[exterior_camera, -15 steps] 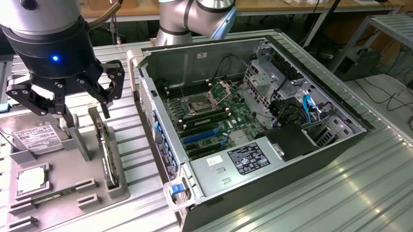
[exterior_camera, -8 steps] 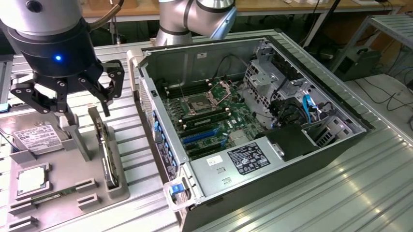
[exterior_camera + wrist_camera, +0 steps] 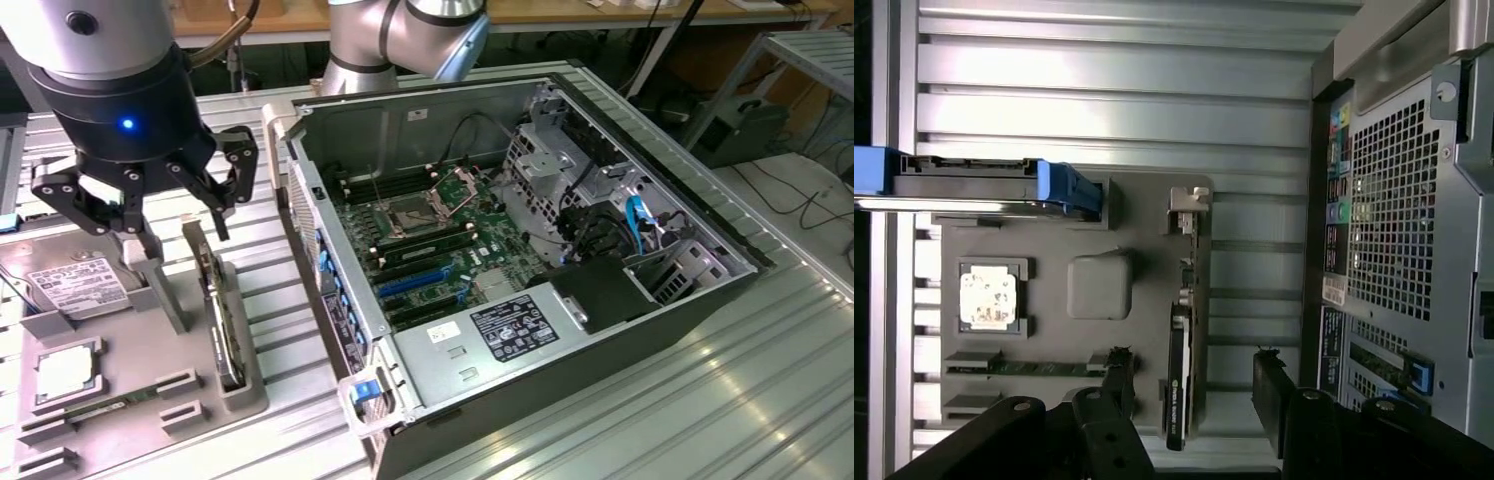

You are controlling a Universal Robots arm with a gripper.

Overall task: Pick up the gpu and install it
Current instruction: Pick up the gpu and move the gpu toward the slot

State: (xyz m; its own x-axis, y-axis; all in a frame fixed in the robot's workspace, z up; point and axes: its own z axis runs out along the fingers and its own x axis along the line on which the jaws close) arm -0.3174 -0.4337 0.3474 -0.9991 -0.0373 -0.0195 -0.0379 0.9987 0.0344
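The gpu [image 3: 220, 320] is a thin dark card standing on edge in a slot of the grey holder [image 3: 248, 396], at the exterior view's left. In the wrist view the gpu [image 3: 1178, 370] has its silver bracket [image 3: 1190, 212] at one end. My gripper [image 3: 174, 230] hangs open just above the card's far end, holding nothing. From the wrist, the gripper [image 3: 1194, 388] has its two black fingers [image 3: 1120, 380] on either side of the card, apart from it.
The holder also carries a hard drive [image 3: 78, 285] in a blue carrier [image 3: 1059, 185], a CPU [image 3: 987, 297] and a green memory stick [image 3: 1024, 367]. An open computer case [image 3: 694, 235] lies at the exterior view's right, motherboard with blue slots [image 3: 414, 285] exposed.
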